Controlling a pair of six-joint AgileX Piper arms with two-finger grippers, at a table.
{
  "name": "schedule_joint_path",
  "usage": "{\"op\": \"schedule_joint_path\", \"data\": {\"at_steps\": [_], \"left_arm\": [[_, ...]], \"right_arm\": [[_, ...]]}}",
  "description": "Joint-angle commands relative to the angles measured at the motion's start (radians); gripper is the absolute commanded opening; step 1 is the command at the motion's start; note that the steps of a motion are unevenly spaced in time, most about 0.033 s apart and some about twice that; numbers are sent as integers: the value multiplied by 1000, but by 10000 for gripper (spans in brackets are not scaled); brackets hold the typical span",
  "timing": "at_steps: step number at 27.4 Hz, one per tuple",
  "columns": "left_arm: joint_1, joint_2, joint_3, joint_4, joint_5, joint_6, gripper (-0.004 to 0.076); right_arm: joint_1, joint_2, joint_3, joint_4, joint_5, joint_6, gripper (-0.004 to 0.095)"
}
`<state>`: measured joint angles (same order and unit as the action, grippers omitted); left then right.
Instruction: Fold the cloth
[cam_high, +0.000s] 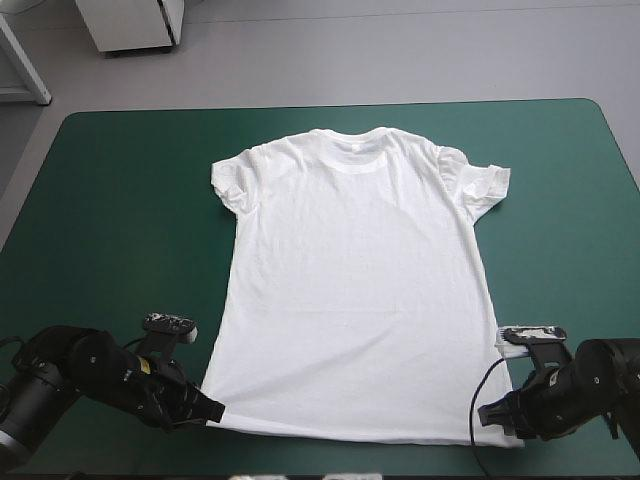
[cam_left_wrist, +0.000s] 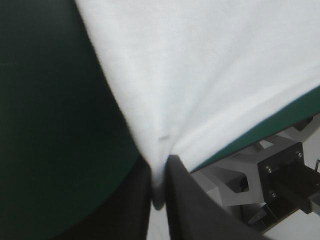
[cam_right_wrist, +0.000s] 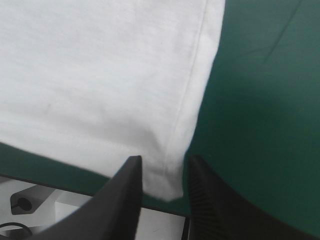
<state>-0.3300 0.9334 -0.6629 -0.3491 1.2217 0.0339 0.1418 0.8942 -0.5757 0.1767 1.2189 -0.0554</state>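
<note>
On teal-green cover (cam_high: 120, 200), flat white T-shirt (cam_high: 355, 290).

Matte black all over: rounded, bulbous arm housings behind left claw (cam_high: 214, 410) and right claw (cam_high: 483, 412); narrow, blunt-tipped fingers (cam_right_wrist: 125, 200), one finely ribbed inside.

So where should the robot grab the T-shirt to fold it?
Probably the two hem corners, coming from the table's near edge. The T-shirt lies flat with its hem nearest the robot, so those corners are easy to pinch. The left tool pinches one; the right tool straddles the other.
</note>
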Motion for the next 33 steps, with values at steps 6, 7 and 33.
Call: {"op": "schedule_joint_path", "data": {"at_steps": [6, 7, 33], "left_arm": [[-8, -48, -54, -73, 68, -27, 363], [-8, -48, -77, -64, 68, -34, 377], [77, 861, -815, 306, -328, -83, 414]], "right_arm": [[1, -24, -104, -15, 29, 6, 614], [1, -24, -130, -26, 29, 17, 614], [-1, 495, -744, -208, -206, 95, 614]]}}
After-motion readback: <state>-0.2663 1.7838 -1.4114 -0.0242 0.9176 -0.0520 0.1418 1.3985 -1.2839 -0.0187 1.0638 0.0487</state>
